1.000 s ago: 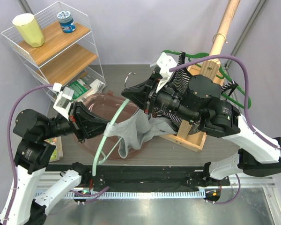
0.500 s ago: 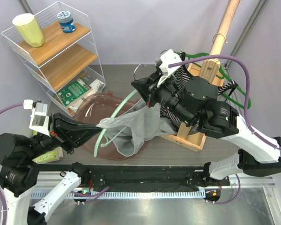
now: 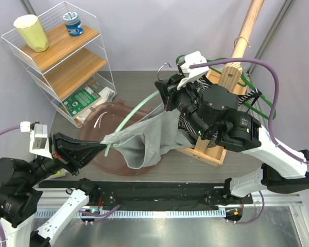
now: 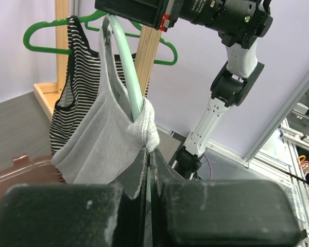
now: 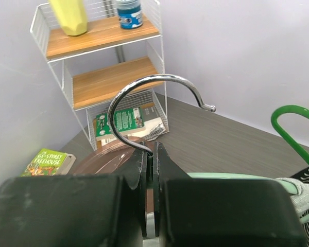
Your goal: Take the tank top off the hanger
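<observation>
Grey cotton tank top [image 3: 150, 138] hung mid-frame in the top view, clear of the table. One strap was bunched round the arm of the pale green plastic hanger [image 3: 135, 112]. At lower left, the left gripper [image 3: 102, 144] was clenched on that strap, fabric stretched taut. Above centre, the right gripper [image 3: 165, 96] was clamped on the neck of the chrome hook [image 5: 144, 95], hanger tilted. Brown translucent round tub [image 3: 110, 110] sat under the shirt. Black-and-white striped top [image 4: 77, 87] hung on a dark green hanger [image 4: 46, 38] at the wooden rack [image 3: 211, 152], right of centre. White wire shelf [image 3: 62, 43] stood upper left.
</observation>
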Tool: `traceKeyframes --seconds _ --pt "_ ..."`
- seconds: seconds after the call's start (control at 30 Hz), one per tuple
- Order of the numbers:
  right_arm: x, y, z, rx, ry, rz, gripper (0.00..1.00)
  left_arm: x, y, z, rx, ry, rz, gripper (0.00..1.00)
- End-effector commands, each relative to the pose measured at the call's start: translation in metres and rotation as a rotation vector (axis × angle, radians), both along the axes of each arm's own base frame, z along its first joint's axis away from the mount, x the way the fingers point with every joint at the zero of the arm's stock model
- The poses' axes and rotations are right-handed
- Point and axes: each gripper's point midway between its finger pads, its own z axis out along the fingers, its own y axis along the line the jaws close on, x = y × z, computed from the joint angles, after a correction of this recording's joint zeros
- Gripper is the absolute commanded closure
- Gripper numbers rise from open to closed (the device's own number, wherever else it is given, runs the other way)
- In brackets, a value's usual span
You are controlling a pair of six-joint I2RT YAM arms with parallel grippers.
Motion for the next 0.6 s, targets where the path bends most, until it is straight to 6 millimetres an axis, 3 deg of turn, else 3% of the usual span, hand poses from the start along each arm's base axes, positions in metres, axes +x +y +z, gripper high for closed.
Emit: traceKeyframes --seconds 0.0,0.27,0.57 --pt "0.01 -0.037 0.028 0.18 0.001 -0.162 0.99 -0.005 0.006 -0.004 0.007 -0.015 0.026 1.0" --pt "0.015 -0.065 0.029 0.31 0.021 -0.281 0.99 -0.004 0.012 -0.015 0.02 -0.014 0.064 1.0" --pt "0.013 -0.073 0.035 0.379 0.016 -0.285 0.99 0.003 0.029 -0.025 0.012 -0.006 0.184 1.0"
